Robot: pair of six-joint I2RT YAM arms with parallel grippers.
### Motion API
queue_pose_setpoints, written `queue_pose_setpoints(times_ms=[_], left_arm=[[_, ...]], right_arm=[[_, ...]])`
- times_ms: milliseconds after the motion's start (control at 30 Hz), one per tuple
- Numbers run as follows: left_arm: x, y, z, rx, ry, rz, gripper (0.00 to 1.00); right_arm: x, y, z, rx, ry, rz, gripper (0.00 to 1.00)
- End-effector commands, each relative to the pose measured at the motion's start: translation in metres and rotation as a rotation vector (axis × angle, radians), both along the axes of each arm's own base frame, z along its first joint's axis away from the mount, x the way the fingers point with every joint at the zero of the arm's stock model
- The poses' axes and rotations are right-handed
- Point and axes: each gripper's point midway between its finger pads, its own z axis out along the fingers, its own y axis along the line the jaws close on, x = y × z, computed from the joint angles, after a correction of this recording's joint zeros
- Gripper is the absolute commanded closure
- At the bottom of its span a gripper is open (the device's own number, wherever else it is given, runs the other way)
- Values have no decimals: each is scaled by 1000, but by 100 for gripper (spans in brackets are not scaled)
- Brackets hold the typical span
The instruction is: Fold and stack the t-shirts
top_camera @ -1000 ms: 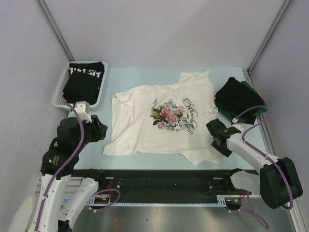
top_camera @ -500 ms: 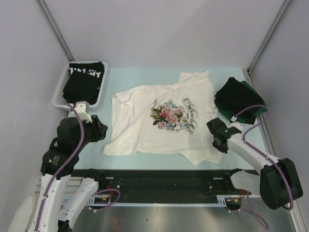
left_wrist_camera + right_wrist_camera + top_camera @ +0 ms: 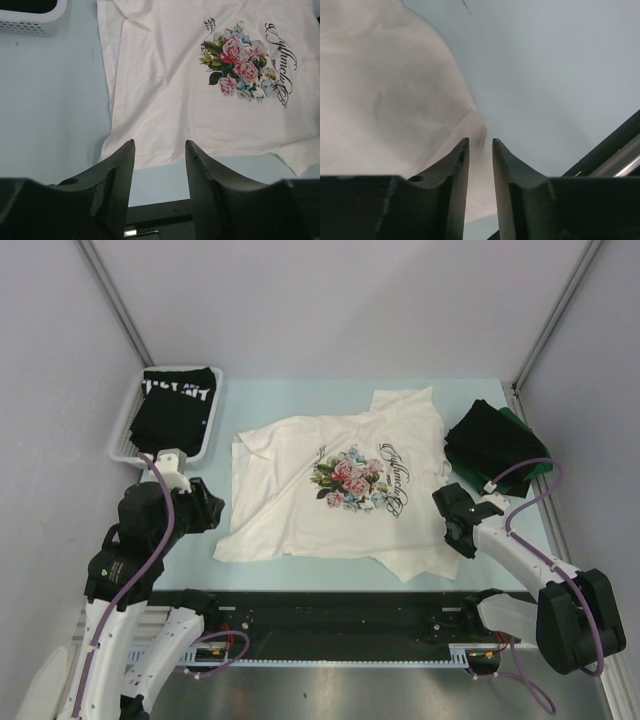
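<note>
— Right gripper (image 3: 480,142): jaws narrowly parted at the sleeve of the white floral-print cloth t-shirt (image 3: 290,500), spread on the pale blue table (image 3: 300,400); a grip cannot be confirmed.
— If raised so, the sleeve could be dropped.

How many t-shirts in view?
4: white floral tee spread mid-table; black lettered tee in the basket, far left; black tee atop green tee, far right. More may be hidden.
</note>
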Motion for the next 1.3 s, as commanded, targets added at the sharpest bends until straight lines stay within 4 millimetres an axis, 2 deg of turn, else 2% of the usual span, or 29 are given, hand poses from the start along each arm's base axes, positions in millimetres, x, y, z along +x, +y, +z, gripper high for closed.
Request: queue_pose_setpoints(times_ms=[0, 200, 433, 833, 1133, 1267], left_arm=[[5, -4, 8, -13, -29, -13, 50], [6, -4, 8, -10, -30, -15, 50], [5, -4, 7, -8, -24, -15, 50], [5, -3, 7, -6, -23, -13, 50], [7, -4, 7, -6, -22, -16, 50], [9, -5, 7, -8, -20, -15, 50]], right_arm=[[1, -14, 1, -53, -8, -44, 63], [5, -19, 0, -65, -9, -54, 57], [15, -22, -2, -68, -23, -46, 61], [21, -22, -9, -64, -17, -40, 65], [25, -19, -9, -46, -23, -27, 73], [26, -18, -11, -41, -15, -16, 87]])
